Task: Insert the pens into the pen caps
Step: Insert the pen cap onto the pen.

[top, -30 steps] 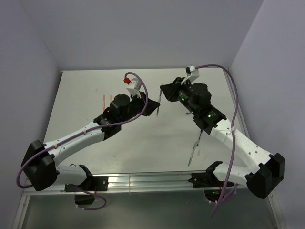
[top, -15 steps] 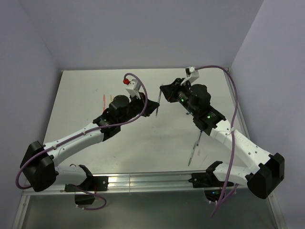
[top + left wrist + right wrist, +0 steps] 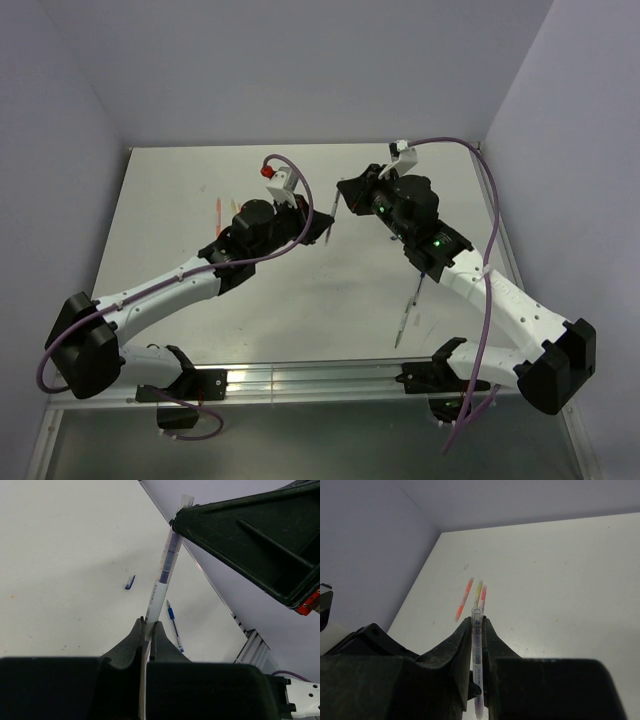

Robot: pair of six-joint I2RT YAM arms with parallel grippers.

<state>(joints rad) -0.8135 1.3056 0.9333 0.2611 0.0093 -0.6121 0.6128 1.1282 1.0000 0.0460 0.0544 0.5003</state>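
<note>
One thin pen (image 3: pixel 328 218) with a white barrel and dark ink hangs above the table, held at both ends. My left gripper (image 3: pixel 308 228) is shut on its lower barrel (image 3: pixel 156 592), with the fingertips (image 3: pixel 136 630) pinching it. My right gripper (image 3: pixel 345 196) is shut on the other end, where a clear pen cap (image 3: pixel 477 616) (image 3: pixel 186 500) sits over the tip and pokes out past the fingers. On the table lie a dark blue cap (image 3: pixel 130 582), a blue pen (image 3: pixel 174 625), and orange (image 3: pixel 464 599), yellow (image 3: pixel 478 591) and red-pink (image 3: pixel 483 595) pens.
One more thin pen lies on the table under my right forearm. The coloured pens (image 3: pixel 218 212) show near the left side in the top view. Walls close the table at the back and on both sides; a metal rail (image 3: pixel 310 378) runs along the near edge.
Both grippers and the pen between them have barely moved. Both grips are unchanged.
</note>
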